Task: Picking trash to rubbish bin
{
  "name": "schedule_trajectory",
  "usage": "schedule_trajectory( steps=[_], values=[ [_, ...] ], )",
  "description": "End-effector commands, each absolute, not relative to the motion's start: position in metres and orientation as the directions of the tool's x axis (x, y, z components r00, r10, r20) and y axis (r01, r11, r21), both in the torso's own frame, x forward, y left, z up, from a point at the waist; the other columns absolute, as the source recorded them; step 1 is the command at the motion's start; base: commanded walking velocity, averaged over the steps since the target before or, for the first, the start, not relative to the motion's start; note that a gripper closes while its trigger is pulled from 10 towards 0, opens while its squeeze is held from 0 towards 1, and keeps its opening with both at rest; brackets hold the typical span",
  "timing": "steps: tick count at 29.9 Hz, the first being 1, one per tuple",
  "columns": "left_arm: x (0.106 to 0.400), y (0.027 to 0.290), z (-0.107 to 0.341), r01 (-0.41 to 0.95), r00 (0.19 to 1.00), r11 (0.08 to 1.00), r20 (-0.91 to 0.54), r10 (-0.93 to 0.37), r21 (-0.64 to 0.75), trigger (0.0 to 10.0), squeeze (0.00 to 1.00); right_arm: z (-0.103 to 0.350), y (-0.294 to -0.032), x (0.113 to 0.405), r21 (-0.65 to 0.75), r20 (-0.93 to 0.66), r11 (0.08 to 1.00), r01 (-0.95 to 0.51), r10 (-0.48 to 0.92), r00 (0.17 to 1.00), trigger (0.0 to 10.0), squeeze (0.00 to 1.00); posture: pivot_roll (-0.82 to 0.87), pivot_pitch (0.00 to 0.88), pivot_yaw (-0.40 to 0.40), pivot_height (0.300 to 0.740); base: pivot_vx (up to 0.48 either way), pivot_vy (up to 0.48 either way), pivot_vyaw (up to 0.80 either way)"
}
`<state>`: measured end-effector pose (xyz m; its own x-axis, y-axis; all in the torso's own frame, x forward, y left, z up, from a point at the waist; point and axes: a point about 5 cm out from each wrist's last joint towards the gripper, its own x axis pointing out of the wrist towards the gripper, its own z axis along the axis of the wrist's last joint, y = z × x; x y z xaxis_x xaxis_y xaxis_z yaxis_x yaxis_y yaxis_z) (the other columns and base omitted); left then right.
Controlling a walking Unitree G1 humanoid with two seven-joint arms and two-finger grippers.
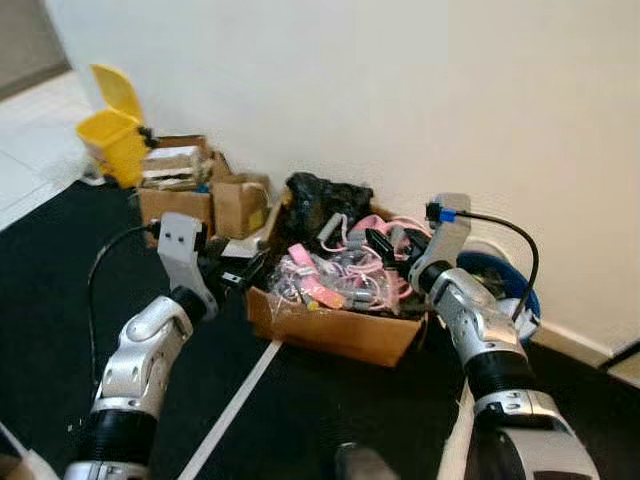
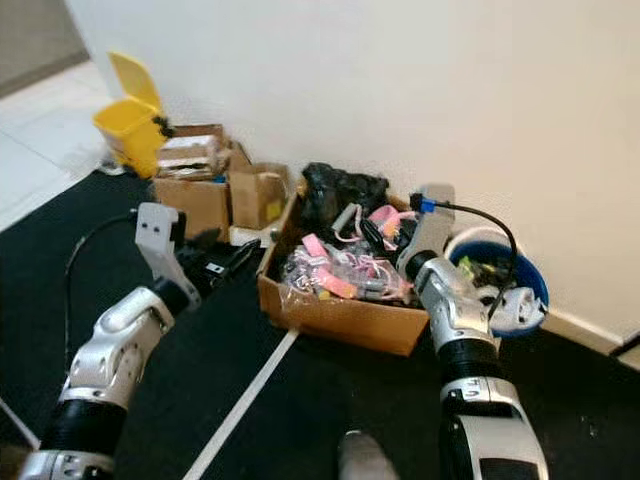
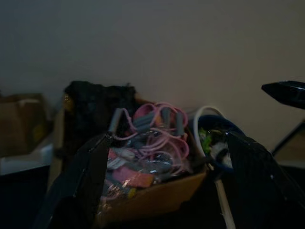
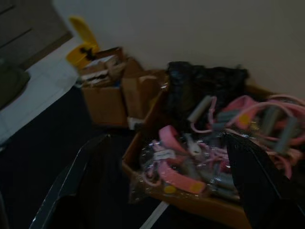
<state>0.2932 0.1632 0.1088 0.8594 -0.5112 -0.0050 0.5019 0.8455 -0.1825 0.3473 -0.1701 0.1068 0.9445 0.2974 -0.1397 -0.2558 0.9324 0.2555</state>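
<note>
1. Looks like a storage corner of a home or small office, not a kitchen or workshop.
2. Plain white wall [image 1: 400, 90] with a baseboard, dark carpet [image 1: 60, 300] with a pale tape line [image 1: 235, 395] across it.
3. White tiled floor [image 1: 30, 150] off to the left, beyond the carpet edge.
4. Open cardboard box [image 1: 340, 335] against the wall, stuffed with pink and grey cords in plastic bags plus a black bag [image 1: 325, 200].
5. Smaller cardboard boxes [image 1: 205, 195] beside it, yellow bin [image 1: 115, 130] with lid up, blue bucket [image 2: 500, 265] at the wall.
</note>
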Motion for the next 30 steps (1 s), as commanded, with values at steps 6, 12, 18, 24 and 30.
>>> schedule_trajectory(
  steps=[6, 12, 18, 24, 30],
  values=[
    [0.2933, 0.1636, 0.1081, 0.501, 0.859, 0.846, -0.012, -0.512, -0.181, 10.0, 0.00, 0.1055, -0.1711, 0.3470, 0.254, -0.150, 0.934, -0.250, 0.293, 0.944, 10.0, 0.00, -0.11, 0.000, 0.022, 0.740, 0.000, 0.000, -0.76],
    [0.2933, 0.1639, 0.1080, 0.501, 0.859, 0.846, -0.013, -0.511, -0.182, 10.0, 0.00, 0.1055, -0.1710, 0.3472, 0.254, -0.150, 0.935, -0.249, 0.292, 0.945, 10.0, 0.00, -0.11, 0.000, 0.022, 0.740, 0.000, 0.000, -0.76],
    [0.2932, 0.1641, 0.1082, 0.500, 0.860, 0.846, -0.012, -0.511, -0.183, 10.0, 0.00, 0.1054, -0.1711, 0.3471, 0.255, -0.152, 0.935, -0.247, 0.291, 0.945, 10.0, 0.00, -0.10, 0.000, 0.022, 0.740, 0.000, 0.000, -0.76],
    [0.2929, 0.1639, 0.1082, 0.500, 0.860, 0.846, -0.012, -0.510, -0.184, 10.0, 0.00, 0.1052, -0.1716, 0.3469, 0.254, -0.152, 0.936, -0.245, 0.289, 0.945, 10.0, 0.00, -0.11, 0.000, 0.022, 0.740, 0.000, 0.000, -0.76],
    [0.2929, 0.1639, 0.1083, 0.499, 0.860, 0.846, -0.011, -0.510, -0.185, 10.0, 0.00, 0.1050, -0.1718, 0.3469, 0.255, -0.153, 0.936, -0.244, 0.288, 0.945, 10.0, 0.00, -0.10, 0.000, 0.021, 0.740, 0.000, 0.000, -0.76]
  ],
)
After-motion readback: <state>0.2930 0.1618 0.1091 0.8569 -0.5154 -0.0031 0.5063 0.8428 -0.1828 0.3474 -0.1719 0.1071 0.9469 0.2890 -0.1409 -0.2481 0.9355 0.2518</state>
